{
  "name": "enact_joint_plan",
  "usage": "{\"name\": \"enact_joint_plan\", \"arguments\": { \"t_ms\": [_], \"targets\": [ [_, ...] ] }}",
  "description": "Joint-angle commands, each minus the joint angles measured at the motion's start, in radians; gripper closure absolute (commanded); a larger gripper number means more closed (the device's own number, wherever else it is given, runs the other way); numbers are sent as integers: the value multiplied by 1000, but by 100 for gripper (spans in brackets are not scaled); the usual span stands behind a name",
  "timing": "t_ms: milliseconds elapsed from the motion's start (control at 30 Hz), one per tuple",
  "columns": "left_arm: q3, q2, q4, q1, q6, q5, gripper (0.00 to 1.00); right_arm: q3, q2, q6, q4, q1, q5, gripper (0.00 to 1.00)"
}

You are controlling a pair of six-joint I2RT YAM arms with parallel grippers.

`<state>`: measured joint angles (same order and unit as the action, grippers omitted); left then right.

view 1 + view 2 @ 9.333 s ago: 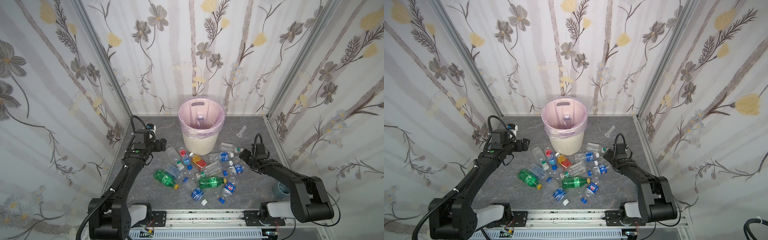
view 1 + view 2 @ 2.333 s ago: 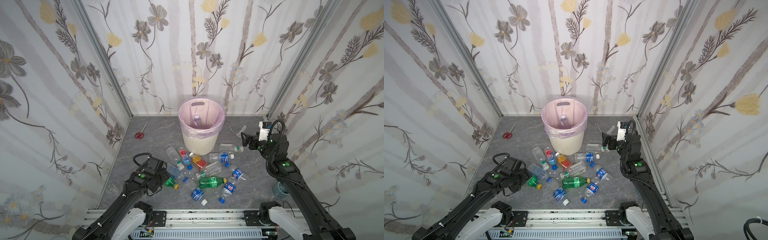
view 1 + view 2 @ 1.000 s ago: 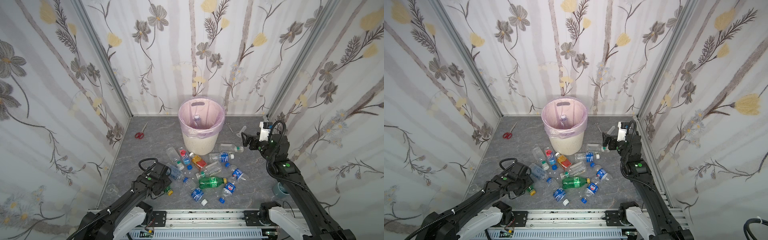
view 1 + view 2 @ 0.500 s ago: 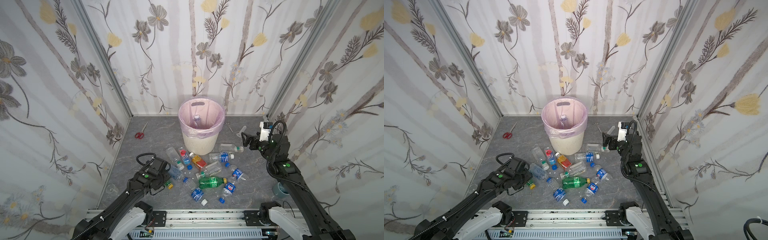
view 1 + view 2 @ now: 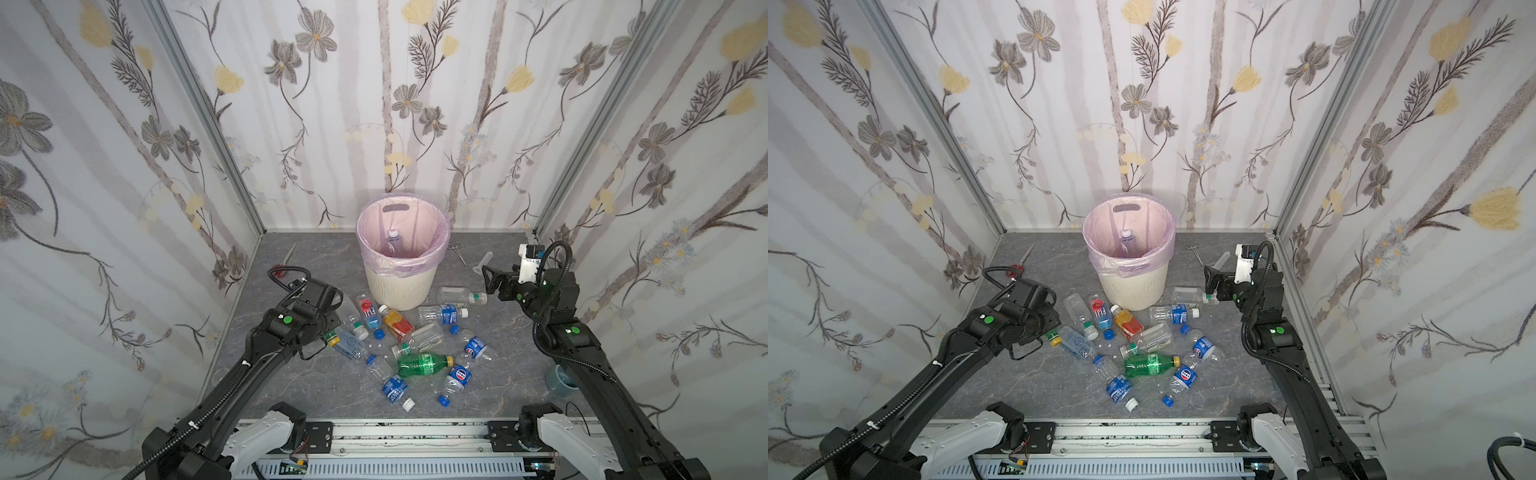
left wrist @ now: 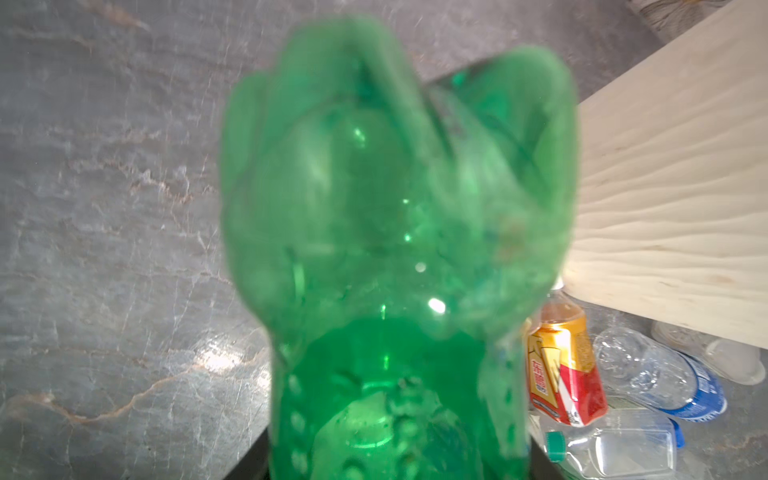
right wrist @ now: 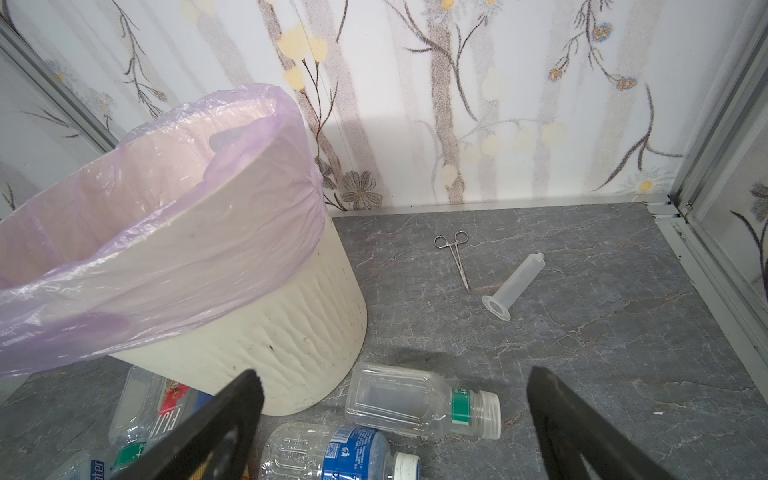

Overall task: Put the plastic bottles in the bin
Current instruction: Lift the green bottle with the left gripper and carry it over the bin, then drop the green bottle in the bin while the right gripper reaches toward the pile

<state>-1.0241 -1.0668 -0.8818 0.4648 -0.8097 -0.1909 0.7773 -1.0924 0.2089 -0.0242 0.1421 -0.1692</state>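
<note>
**Gripping a green bottle, with the left pincer mostly out of sight**

Filling the left wrist view is a green bottle (image 6: 395,249), blurred and so close that the pincer fingers around it barely show. The left pincer (image 5: 327,333) is closed on it. In both top views the arm's wrist hides the grip, and only the bottle's yellow cap (image 5: 1054,340) and a bit of its green neck peek out. Whether the bottle is clear of the desk (image 5: 311,386) cannot be told.

The right pincer (image 7: 395,374) is wide open and holds nothing. It hovers near a clear bottle (image 7: 415,401) that lies on its side just beside the bin (image 7: 291,340). A blue-labelled bottle (image 7: 332,453) nearby is cut off by the edge of the right wrist view.

The bin stands at the back middle of the desk, its pink liner (image 5: 444,239) folded over the rim. One bottle inside (image 5: 393,243) leans against the liner. The bin's near wall hides the lower part of its interior.

The other bottles lie scattered in front of the bin, among them a second green bottle (image 5: 419,365) and an orange bottle (image 5: 397,324).

Red scissors (image 5: 284,266) are partly covered by the left arm's cable. A blue cup (image 5: 559,380) is half hidden behind the right arm. Metal forceps (image 7: 457,257) and a clear tube (image 7: 515,280) lie in plain sight beyond the right pincer.
</note>
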Motion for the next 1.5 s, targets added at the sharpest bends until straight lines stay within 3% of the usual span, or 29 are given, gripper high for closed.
{"name": "enact_joint_plan", "arguments": {
  "t_ms": [0, 400, 833, 1033, 1467],
  "targets": [
    [-95, -32, -15, -2, 127, -28, 50, -1, -7, 6, 50, -1, 15, 0],
    [-472, -187, 53, -9, 336, 17, 47, 8, -11, -4, 43, -1, 9, 0],
    [-771, -442, 182, -9, 494, 330, 48, 0, 62, 2, -42, 11, 14, 0],
    [-907, -581, 190, -9, 503, 441, 48, 5, 99, 15, -100, 17, 31, 0],
    [-1097, -803, 195, -9, 495, 477, 47, 6, 133, 27, -196, 54, 46, 0]
  ]
}}
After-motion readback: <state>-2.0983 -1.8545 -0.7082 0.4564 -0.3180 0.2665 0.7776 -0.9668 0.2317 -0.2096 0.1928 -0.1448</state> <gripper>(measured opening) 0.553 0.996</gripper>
